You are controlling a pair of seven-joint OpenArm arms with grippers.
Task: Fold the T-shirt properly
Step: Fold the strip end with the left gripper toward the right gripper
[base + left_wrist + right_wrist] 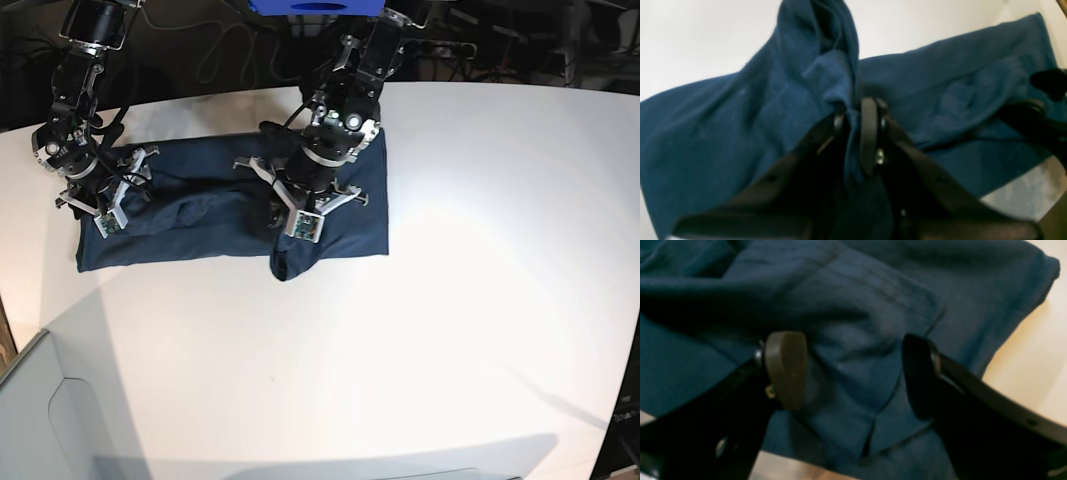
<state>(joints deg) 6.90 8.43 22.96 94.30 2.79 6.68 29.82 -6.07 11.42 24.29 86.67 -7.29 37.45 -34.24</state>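
Note:
The dark navy T-shirt [210, 215] lies in a wide band across the far left of the white table, partly folded and rumpled. My left gripper [857, 113] is shut on a bunched ridge of the T-shirt [800, 83], pulled up a little near the cloth's middle; in the base view this gripper [275, 215] sits over the shirt's right half. My right gripper [853, 373] stands open just above a stitched hem flap of the T-shirt [860, 306], one of its fingers [786, 370] on either side. In the base view it [100, 200] hovers over the shirt's left end.
The white table [450, 300] stretches to the right and front of the shirt. A grey box [40, 420] stands at the front left corner. Cables and a blue object [315, 5] lie behind the table's far edge.

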